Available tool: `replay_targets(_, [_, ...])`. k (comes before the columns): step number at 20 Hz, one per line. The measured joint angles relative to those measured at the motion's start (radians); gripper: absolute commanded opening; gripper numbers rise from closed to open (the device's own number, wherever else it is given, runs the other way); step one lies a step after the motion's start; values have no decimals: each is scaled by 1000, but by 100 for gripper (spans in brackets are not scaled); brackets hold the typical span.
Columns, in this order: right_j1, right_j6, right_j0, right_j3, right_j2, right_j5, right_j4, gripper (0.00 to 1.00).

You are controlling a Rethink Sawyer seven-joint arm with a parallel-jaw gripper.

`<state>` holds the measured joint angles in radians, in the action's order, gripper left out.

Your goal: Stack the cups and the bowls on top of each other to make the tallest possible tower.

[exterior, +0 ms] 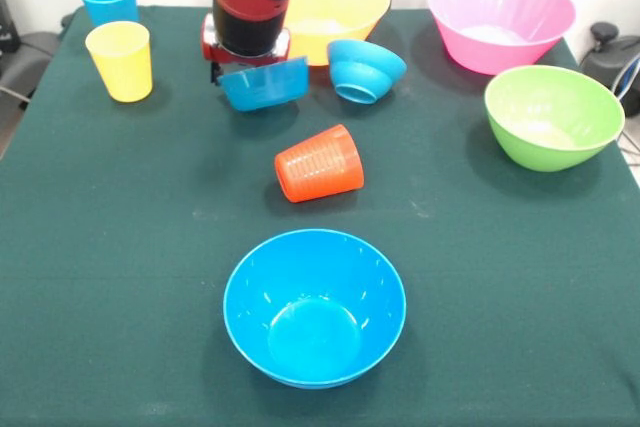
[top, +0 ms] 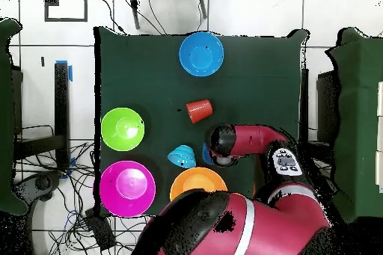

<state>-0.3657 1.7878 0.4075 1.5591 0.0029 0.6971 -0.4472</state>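
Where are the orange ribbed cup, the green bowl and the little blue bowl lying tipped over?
Orange ribbed cup [exterior: 320, 163]: front view, on its ribbed side wall as it lies on the table.
Green bowl [exterior: 520, 137]: front view, on its outer wall.
Tipped small blue bowl [exterior: 372, 64]: front view, on its outer side.

Premises: a robotics lab. A cloth-covered counter [top: 254, 80] stands on a pale tiled floor [top: 247, 13]. Loose cables [top: 82, 218] trail beside it, and a red robot arm [top: 247, 138] reaches over.

Open cloth between orange-red cup [exterior: 319, 164] and blue bowl [exterior: 314, 307] — unobstructed.
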Motion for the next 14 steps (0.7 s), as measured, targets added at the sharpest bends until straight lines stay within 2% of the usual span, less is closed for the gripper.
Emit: replay_targets(14, [1,0,1,-13,-12,-2,-1,100])
